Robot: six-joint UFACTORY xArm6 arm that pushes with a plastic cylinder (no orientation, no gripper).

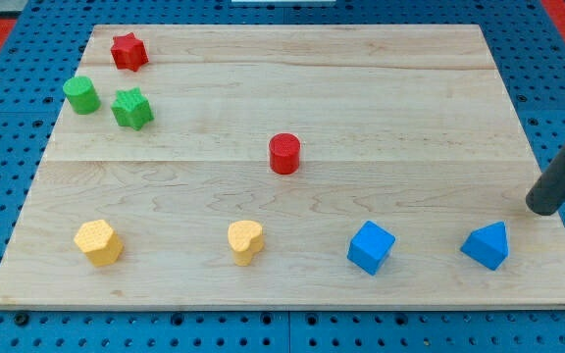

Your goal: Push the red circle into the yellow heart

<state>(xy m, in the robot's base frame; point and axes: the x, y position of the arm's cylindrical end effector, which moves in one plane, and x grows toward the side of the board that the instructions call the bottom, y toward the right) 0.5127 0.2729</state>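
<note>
The red circle [284, 154] stands near the middle of the wooden board [381, 88]. The yellow heart [246, 241] lies below it and slightly to the view's left, near the board's bottom edge, well apart from it. My tip [543, 209] rests at the board's right edge, far to the right of the red circle and just above the blue triangle-like block [487, 246]. It touches no block.
A yellow hexagon-like block [98, 242] sits at the bottom left. A blue cube [371, 246] sits right of the heart. A red star [128, 51], a green cylinder [81, 95] and a green star [132, 109] cluster at the top left.
</note>
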